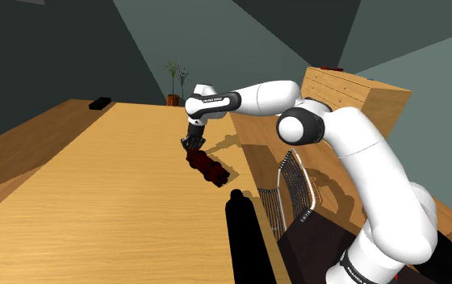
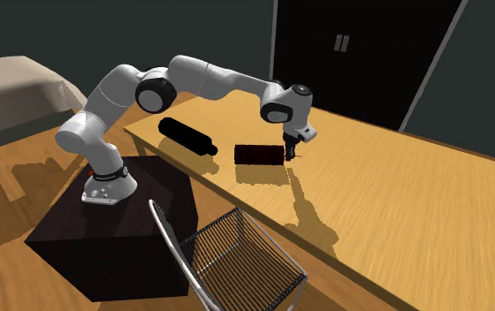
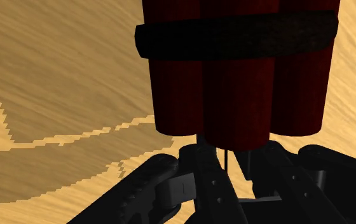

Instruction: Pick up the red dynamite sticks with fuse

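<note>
dark red dynamite bundle (image 2: 259, 154), black-banded, level near the table (image 2: 396, 194) edge.

A dark red dynamite bundle (image 2: 256, 154) is close to the table (image 2: 431, 203) edge nearest the wire chair (image 2: 237, 252), with the gripper (image 2: 291, 150) at one end. A black bottle (image 2: 186, 135) lies beside that edge, toward the corner.

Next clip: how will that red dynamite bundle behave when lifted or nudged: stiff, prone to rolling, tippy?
Probably stiff: the dynamite bundle shows straight cylinders strapped by a dark band. It likely resists rolling, since several sticks side by side lie lumpy on the table. Lifted from its end, where the end effector sits, it may droop or swing.
</note>
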